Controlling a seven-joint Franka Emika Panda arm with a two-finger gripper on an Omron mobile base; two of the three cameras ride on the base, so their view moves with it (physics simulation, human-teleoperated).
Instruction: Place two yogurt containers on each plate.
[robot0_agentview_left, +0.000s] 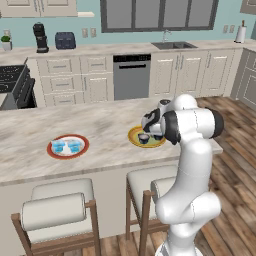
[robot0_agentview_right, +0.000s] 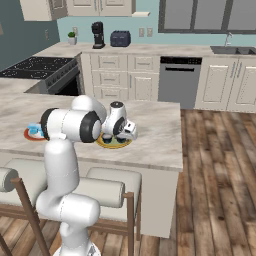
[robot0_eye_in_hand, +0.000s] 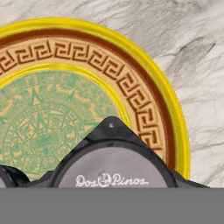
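Yellow plate (robot0_agentview_left: 135, 139) sits on marble desk (robot0_agentview_left: 30, 135), near the desk's right end; hand poised directly over it. One dark yogurt cup (robot0_agentview_left: 144, 138) rests on the plate's near-left part, a second dark yogurt cup (robot0_eye_in_hand: 114, 168) directly under the hand, grey lid w/ printed brand facing up. Whether this cup is standing on the plate or just clear of it: can't tell.

Jaws: gap not visible in any view, fingertips hidden; can't tell if gripping the cup or parted.

White plate w/ red rim (robot0_agentview_left: 51, 150), further left on the desk, well apart from the yellow one, carries two pale blue cups (robot0_agentview_left: 66, 146).

Handling, as judged: cups light, small, rigid-walled, prob. smooth and a bit slippery; lid thin. Best hold across the side walls below the lid, not on the lid.
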